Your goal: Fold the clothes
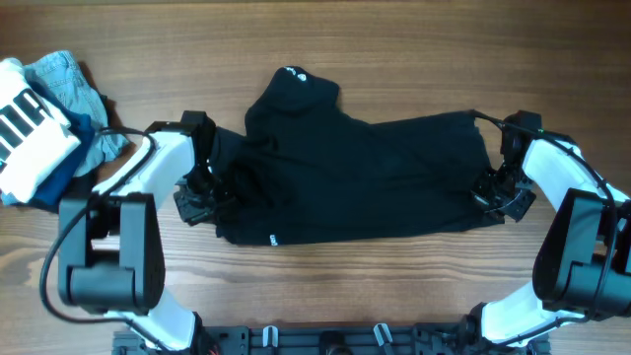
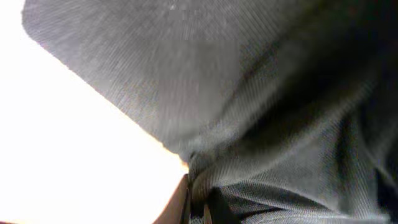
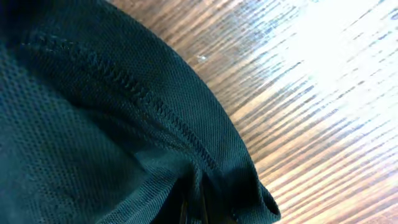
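A black garment (image 1: 355,173) lies spread across the middle of the wooden table, its collar end at the top left. My left gripper (image 1: 202,197) is shut on the garment's left edge; in the left wrist view the dark knit cloth (image 2: 280,124) bunches between the fingers (image 2: 200,208). My right gripper (image 1: 496,192) is shut on the garment's right edge; the right wrist view shows the hemmed cloth (image 3: 93,124) pinched at the fingertips (image 3: 196,208), just above the table.
A pile of other clothes, light blue, dark blue and black-and-white striped (image 1: 44,123), lies at the table's far left. Bare wooden table (image 1: 394,49) surrounds the garment. Bright glare washes out the left wrist view's left side.
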{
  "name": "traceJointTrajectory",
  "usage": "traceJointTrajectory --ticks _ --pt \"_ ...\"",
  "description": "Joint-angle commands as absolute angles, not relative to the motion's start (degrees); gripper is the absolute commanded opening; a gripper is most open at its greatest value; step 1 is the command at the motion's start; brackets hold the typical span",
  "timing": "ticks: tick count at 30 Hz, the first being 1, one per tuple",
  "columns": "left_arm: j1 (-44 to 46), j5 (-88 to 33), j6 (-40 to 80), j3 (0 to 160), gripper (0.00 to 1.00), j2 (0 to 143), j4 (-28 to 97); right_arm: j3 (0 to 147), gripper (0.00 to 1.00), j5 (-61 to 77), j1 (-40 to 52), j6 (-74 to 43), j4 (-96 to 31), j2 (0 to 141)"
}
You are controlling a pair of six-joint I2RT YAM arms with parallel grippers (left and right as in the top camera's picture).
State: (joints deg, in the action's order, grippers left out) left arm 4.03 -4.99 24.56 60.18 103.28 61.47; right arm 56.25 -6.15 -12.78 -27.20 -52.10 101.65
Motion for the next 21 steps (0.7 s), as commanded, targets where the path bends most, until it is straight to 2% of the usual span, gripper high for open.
traceJointTrajectory --ticks 1,3,4,5,6,7,8,13,16,21 --pt "4.08 -3.81 25.93 59.83 0.07 94.67 62.76 54.13 0.04 -9.08 -13.15 -28.45 -52.49 99.24" --pt "4.08 -6.22 25.80 60.01 0.32 90.61 62.06 54.43 0.05 -7.27 -13.13 -28.47 -52.56 96.40" --pt "4.08 -7.14 25.74 60.14 0.47 88.82 61.36 54.68 0.10 -6.52 -13.13 -28.45 -52.56 94.80" --pt "4.08 -8.08 25.74 60.23 0.66 87.11 60.07 55.20 0.16 -5.93 -13.13 -28.40 -52.56 92.86" --pt "4.08 -9.02 25.74 60.25 0.91 84.93 57.93 55.90 0.48 -5.87 -13.13 -28.03 -52.53 90.96" --pt "4.08 -9.65 25.71 60.25 1.00 83.33 55.53 56.51 0.72 -5.58 -13.13 -26.81 -52.45 89.49" --pt "4.08 -9.82 25.71 60.25 1.00 82.15 53.39 57.08 0.75 -4.40 -13.13 -25.12 -52.29 88.25" --pt "4.36 -18.37 19.84 60.25 1.00 80.09 36.64 57.56 0.75 4.43 -13.13 -19.22 -49.21 84.55" --pt "5.45 -18.61 18.28 60.45 1.00 82.72 26.24 57.56 0.75 6.52 -13.13 -17.96 -48.53 84.53" --pt "5.87 -18.65 12.73 69.56 1.00 95.68 24.84 57.56 0.75 6.52 -13.13 -18.00 -48.69 84.53"
